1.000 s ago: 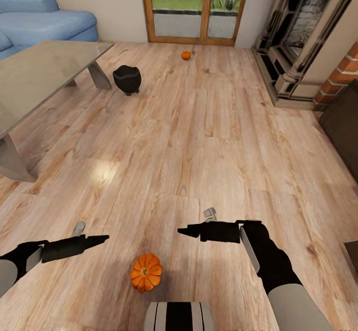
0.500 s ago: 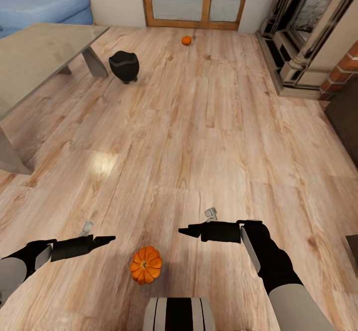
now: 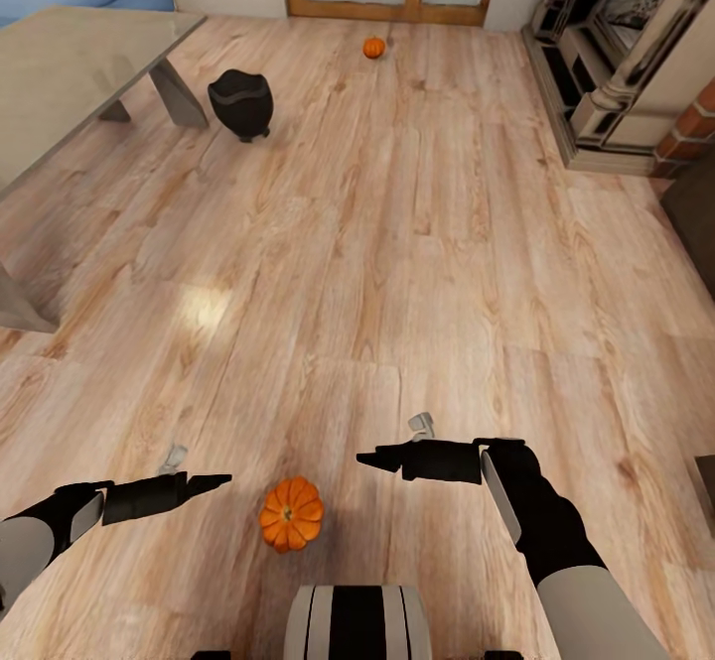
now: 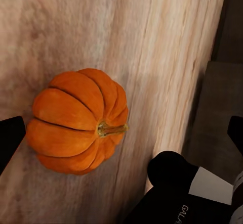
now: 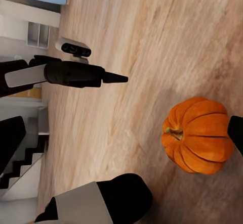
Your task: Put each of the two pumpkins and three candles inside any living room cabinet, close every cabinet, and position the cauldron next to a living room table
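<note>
Pale wood-plank flooring runs from the robot's base to the glazed doors. Just ahead of the base the near pumpkin (image 3: 291, 513) sits upright on the planks, stem up, between the two grippers. From the left gripper (image 3: 220, 481) it lies at about 4 o'clock, close by; from the right gripper (image 3: 364, 460) at about 8 o'clock, slightly farther. Both grippers are wide open and hold nothing. I judge the left arm nearer for a grasp. A second pumpkin (image 3: 373, 47) and the cauldron (image 3: 240, 103) stand well apart, toward 12 o'clock.
</note>
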### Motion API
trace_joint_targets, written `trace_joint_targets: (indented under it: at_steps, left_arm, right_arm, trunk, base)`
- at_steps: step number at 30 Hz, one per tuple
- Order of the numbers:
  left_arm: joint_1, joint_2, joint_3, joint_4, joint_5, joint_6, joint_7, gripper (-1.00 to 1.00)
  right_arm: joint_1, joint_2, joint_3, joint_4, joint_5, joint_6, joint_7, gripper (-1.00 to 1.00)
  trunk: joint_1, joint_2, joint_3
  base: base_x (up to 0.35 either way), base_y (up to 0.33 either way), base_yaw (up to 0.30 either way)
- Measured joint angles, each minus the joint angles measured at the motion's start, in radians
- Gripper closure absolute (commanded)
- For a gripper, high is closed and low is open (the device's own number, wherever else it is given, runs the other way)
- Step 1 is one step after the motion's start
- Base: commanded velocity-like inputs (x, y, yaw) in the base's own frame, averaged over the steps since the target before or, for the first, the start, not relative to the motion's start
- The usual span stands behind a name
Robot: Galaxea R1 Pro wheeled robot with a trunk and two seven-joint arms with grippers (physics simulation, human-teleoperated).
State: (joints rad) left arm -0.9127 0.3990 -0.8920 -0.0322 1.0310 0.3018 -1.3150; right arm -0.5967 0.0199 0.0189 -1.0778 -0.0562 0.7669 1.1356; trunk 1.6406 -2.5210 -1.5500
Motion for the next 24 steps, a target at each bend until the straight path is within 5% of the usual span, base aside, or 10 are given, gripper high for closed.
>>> trace_joint_targets:
  at_steps: [17, 24]
  left_arm:
    - [0.0, -0.013, -0.003, -0.002, -0.006, -0.005, 0.001, -1.0]
    - [0.0, -0.02, -0.003, -0.002, -0.006, -0.006, 0.062, -1.0]
  right_arm:
    - [0.0, 0.0, -0.002, -0.003, 0.0, 0.0, 0.001, -1.0]
    - [0.0, 0.003, 0.006, -0.003, 0.004, 0.005, -0.001, -1.0]
  trunk:
    - [0.008, -0.004, -0.066]
    - [0.011, -0.006, -0.093]
  base:
    - [0.0, 0.0, 0.0]
    - [0.0, 0.0, 0.0]
